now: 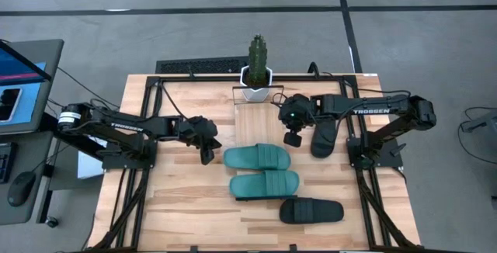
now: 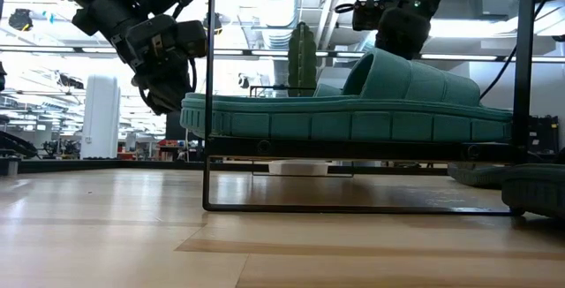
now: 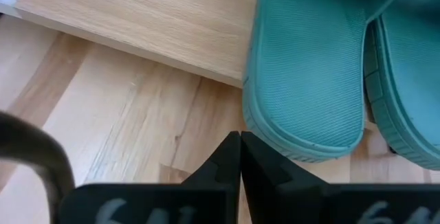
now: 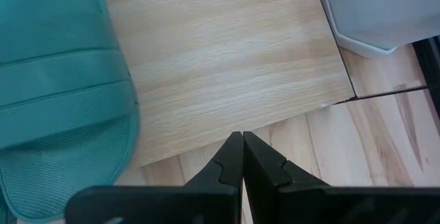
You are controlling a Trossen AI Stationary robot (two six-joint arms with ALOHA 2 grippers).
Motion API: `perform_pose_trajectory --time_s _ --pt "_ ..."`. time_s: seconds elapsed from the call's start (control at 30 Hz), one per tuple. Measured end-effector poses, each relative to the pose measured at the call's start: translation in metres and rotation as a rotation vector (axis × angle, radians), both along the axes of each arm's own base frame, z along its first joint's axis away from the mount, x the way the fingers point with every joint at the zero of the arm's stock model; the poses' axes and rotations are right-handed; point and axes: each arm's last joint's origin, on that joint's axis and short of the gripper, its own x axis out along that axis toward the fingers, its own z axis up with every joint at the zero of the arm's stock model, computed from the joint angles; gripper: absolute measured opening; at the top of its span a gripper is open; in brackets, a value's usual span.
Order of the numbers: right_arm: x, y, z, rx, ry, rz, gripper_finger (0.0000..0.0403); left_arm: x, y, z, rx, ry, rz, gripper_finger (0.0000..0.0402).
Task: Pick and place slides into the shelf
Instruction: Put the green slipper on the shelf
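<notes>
On the light-wood plank of the shelf (image 1: 255, 123), seen from above, two teal-green slides (image 1: 258, 157) (image 1: 265, 184) lie side by side, heels pointing to the left arm's side. Their wide straps are ribbed; in the left wrist view the nearer sole (image 3: 309, 66) shows a fine ridged tread and a rounded heel overhanging the plank edge. A black slide (image 1: 311, 210) lies beyond the second teal one, toward the near edge; whether it rests on the plank or on the surface cannot be told. Another black slide (image 1: 322, 136) lies beside the shelf, partly hidden under the right arm. The left gripper (image 1: 206, 147) hangs just beside the teal heels, fingers pressed together and empty. The right gripper (image 1: 293, 131) hangs over the plank's bare stretch, likewise closed on nothing. A white faceted pot (image 1: 255, 83) with a cactus stands at the far end. In the low view, a thin black wire frame (image 2: 209, 129) carries the plank.
</notes>
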Motion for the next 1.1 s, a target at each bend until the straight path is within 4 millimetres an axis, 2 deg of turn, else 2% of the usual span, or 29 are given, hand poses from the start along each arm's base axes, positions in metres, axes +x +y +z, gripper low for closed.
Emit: perform_pose_trajectory --time_s 0.27,0.57,0.77,0.87,1.0,1.1 --pt "0.0 0.002 0.0 -0.003 0.002 0.014 0.0 -0.001 0.001 -0.001 0.009 0.019 0.03 0.0" --pt "-0.002 0.005 0.002 -0.005 0.0 0.025 0.0 0.003 0.0 0.003 0.037 -0.041 0.052 0.0" --pt "-0.009 0.006 0.012 -0.013 -0.033 0.022 0.0 0.003 0.0 0.002 0.046 -0.038 0.065 0.0" --pt "-0.013 0.006 0.018 -0.025 -0.056 0.015 0.0 0.008 0.0 -0.004 0.041 -0.002 0.075 0.0" --pt "-0.017 0.006 0.024 -0.035 -0.076 0.002 0.0 0.025 -0.004 -0.008 0.057 0.041 0.044 0.0" --pt "-0.02 0.006 0.028 -0.029 -0.096 -0.012 0.0 0.03 -0.003 -0.005 0.077 0.044 0.03 0.0"
